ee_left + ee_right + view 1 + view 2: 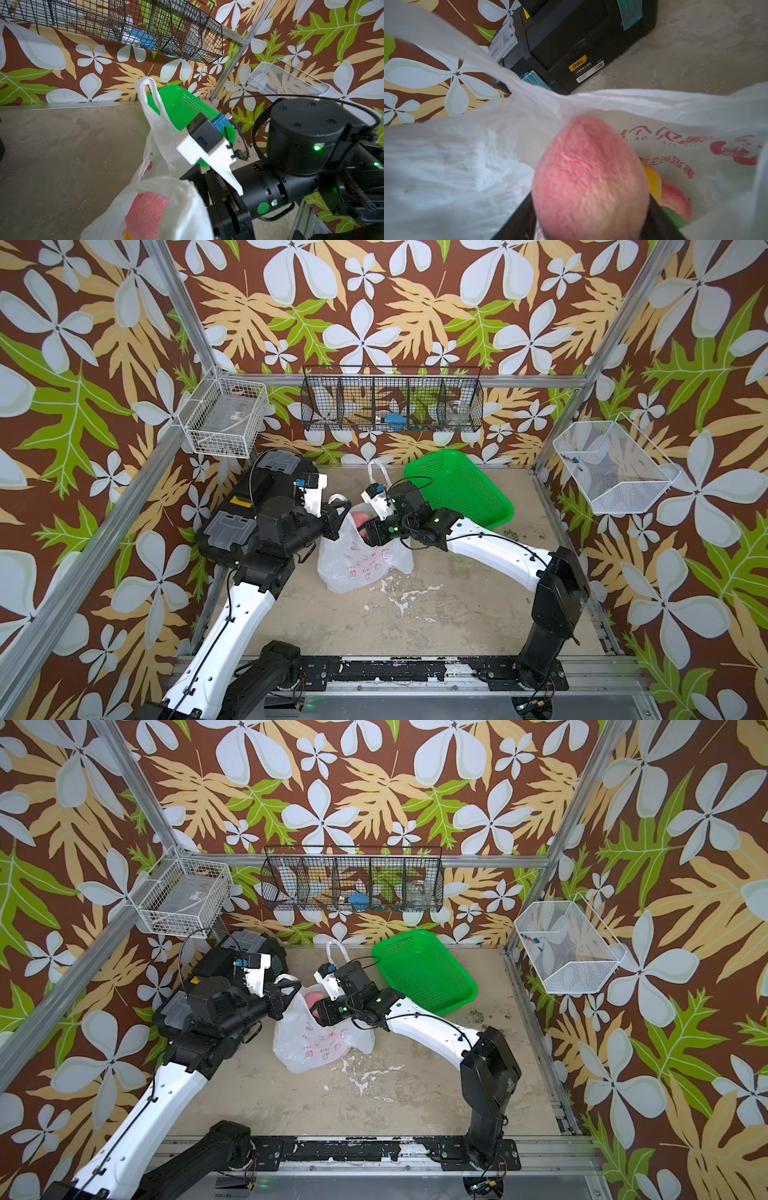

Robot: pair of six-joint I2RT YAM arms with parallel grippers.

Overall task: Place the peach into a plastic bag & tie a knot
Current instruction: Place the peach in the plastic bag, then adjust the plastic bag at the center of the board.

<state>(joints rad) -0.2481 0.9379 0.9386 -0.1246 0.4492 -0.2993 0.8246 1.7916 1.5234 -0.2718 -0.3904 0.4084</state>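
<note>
The white plastic bag stands in mid-table with its mouth held open. My left gripper is shut on the bag's near handle and rim; its jaws are hidden behind the plastic in the left wrist view. One free handle loop sticks up. The pink peach hangs in the bag's mouth. My right gripper is partly open around it, a black finger against each side. No knot shows.
Inside the bag lie a yellow fruit and a red-green fruit. A black toolbox sits behind my left arm. A green basket lies at the back right. Wire baskets hang on the walls.
</note>
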